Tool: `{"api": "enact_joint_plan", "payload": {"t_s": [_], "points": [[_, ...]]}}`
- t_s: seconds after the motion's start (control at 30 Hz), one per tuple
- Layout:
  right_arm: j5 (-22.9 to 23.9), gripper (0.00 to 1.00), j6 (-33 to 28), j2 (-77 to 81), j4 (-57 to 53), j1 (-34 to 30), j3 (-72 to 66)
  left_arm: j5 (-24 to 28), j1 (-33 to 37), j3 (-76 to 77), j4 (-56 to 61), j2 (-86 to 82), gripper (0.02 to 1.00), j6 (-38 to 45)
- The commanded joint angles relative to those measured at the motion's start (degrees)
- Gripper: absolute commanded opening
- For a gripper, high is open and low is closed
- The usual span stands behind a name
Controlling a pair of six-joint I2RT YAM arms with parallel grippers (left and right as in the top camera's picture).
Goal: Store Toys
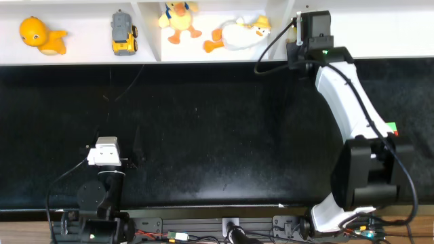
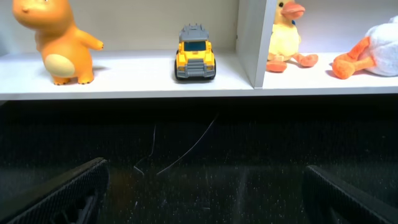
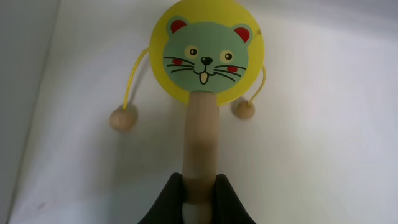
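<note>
While our right gripper (image 3: pixel 199 190) is clamped on the tail end of the wooden handle (image 3: pixel 200 137) of the rattle (image 3: pixel 205 59), the toy runs straight out from the fingers, cat-face drum farthest, over the white shelf (image 3: pixel 323 124) floor at its right end. We can't tell if it's touching down; next looks like lower and let go. Left gripper (image 2: pixel 205 199) sits wide open, empty, near its base, well apart from the shelf.

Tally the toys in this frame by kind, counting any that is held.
Plush ducks: 2
Toy truck: 1
Orange dinosaur figure: 1
Wooden rattle drum: 1
Total: 5
</note>
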Motion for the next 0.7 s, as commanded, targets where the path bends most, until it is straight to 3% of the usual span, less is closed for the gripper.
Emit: {"api": "enact_joint_plan", "payload": {"t_s": [0.03, 0.23, 0.4, 0.6, 0.7], "points": [[-3.23, 0.049, 0.04, 2.45, 1.97, -1.14, 2.95, 0.55, -0.15, -0.22, -0.07, -0.68, 0.998, 1.07], [-4.59, 0.099, 0.07, 2.73, 2.08, -2.73, 2.95, 0.55, -0.15, -0.22, -0.04, -0.68, 0.998, 1.07], [-7.56, 0.483, 0.09, 2.71, 1.9, -3.45, 2.95, 0.55, -0.15, -0.22, -0.07, -0.68, 0.998, 1.07], [-7.58, 0.98, 0.07, 1.36, 0.28, -3.41, 2.93, 0.55, -0.15, -0.22, -0.04, -0.68, 0.998, 1.07], [-7.5, 0.993, -0.44, -1.14, -2.6, -3.43, 2.03, 0.55, -0.15, -0.22, -0.07, -0.68, 0.998, 1.07]]}}
